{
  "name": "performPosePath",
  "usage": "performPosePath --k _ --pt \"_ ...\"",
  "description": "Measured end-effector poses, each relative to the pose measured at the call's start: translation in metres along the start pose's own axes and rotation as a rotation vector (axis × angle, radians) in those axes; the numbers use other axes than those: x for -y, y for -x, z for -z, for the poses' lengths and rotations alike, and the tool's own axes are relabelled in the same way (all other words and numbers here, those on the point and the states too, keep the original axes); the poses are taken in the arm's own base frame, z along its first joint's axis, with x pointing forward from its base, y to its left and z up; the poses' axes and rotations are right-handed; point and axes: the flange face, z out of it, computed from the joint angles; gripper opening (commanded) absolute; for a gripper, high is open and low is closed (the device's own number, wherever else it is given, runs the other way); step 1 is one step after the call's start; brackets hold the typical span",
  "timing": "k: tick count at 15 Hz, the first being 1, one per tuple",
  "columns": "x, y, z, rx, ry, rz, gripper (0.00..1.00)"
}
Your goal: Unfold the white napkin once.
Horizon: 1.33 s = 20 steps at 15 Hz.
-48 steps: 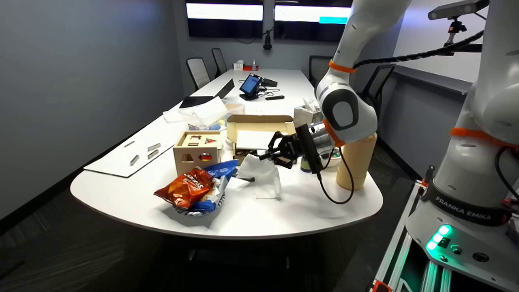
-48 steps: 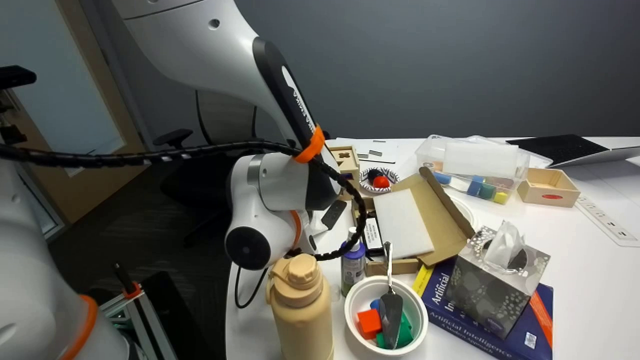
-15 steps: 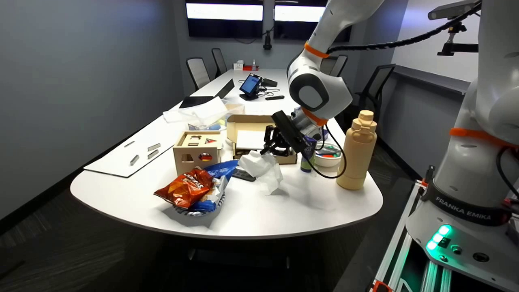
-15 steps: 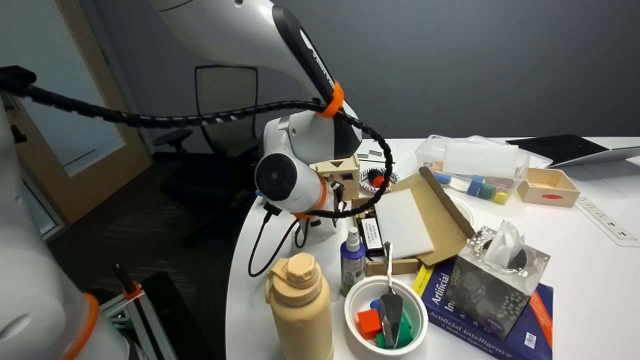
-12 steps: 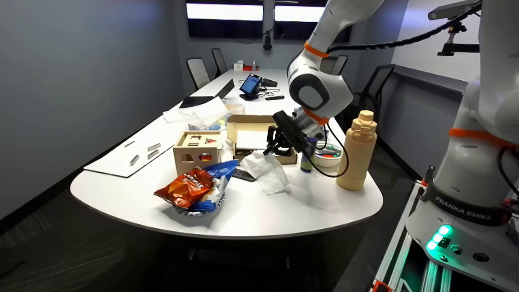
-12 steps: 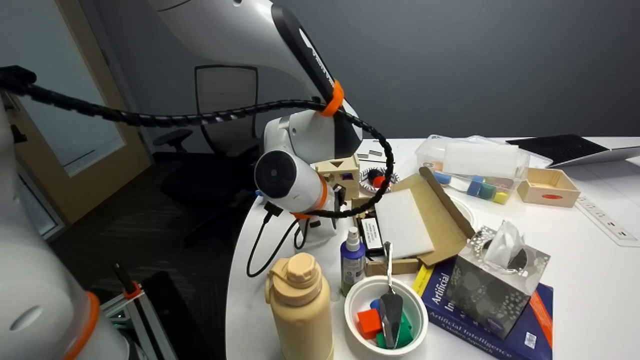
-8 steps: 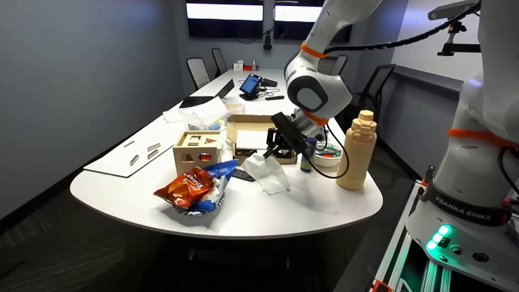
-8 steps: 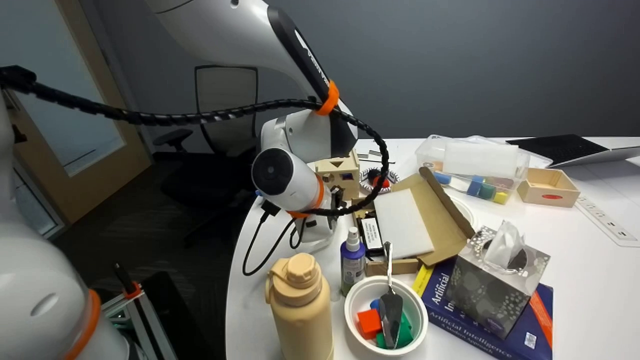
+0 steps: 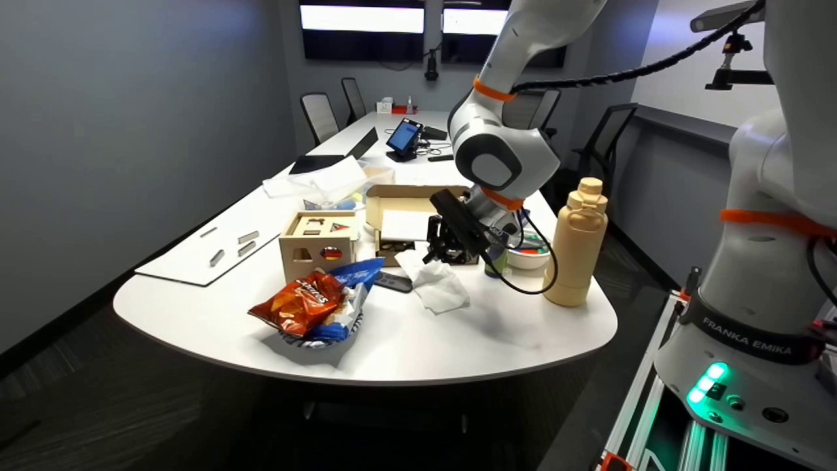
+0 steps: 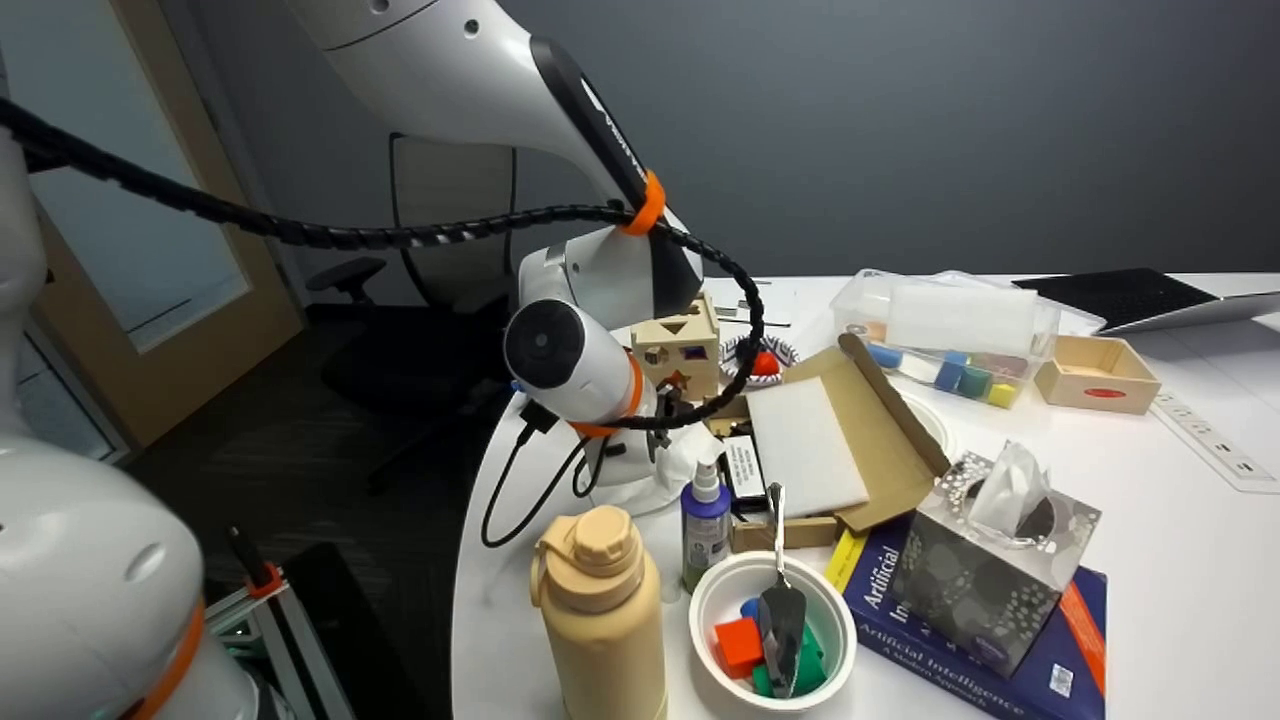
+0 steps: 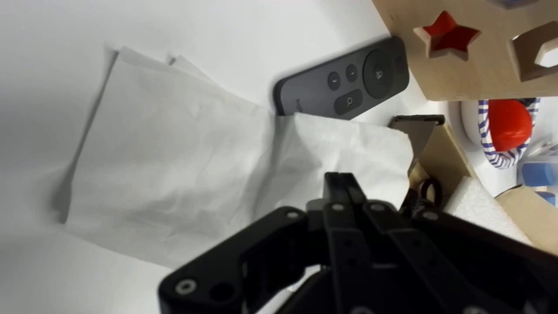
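Note:
The white napkin (image 9: 439, 288) lies spread on the table, slightly rumpled, with a crease across its middle. In the wrist view the napkin (image 11: 174, 161) has two panels, and a small under-layer corner peeks out at its upper edge. One end lies by the remote and the open box. In an exterior view the napkin (image 10: 685, 458) shows partly behind the arm. My gripper (image 11: 340, 175) is shut, its fingertips together over the napkin's box-side panel, with no cloth visible between them. In an exterior view the gripper (image 9: 427, 260) is low at the napkin's edge; contact cannot be told.
A dark remote (image 9: 393, 282) lies beside the napkin. A wooden shape box (image 9: 319, 245), a snack bowl with an orange bag (image 9: 302, 304) and an open cardboard box (image 9: 418, 191) stand close by. A spray bottle (image 10: 706, 520), white bowl (image 10: 705, 640) and beige bottle (image 9: 578, 245) stand near the arm.
About three seconds ago the napkin hung from the gripper; now it lies spread on the table. In the last second the arm has shifted slightly, the fingertips have lowered and the napkin has flattened.

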Motion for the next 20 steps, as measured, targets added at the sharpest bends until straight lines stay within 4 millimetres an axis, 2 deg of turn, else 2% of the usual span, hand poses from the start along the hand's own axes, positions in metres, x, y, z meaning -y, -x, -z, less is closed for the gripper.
performPosePath --k 8,9,13,20 --pt "0.006 0.009 0.001 -0.016 -0.004 0.036 0.96" --pt "0.006 0.012 0.003 -0.019 0.002 0.045 0.99" --pt "0.002 0.031 0.02 -0.055 0.058 0.09 1.0" --pt "0.002 0.071 0.066 -0.096 0.139 0.203 1.0"
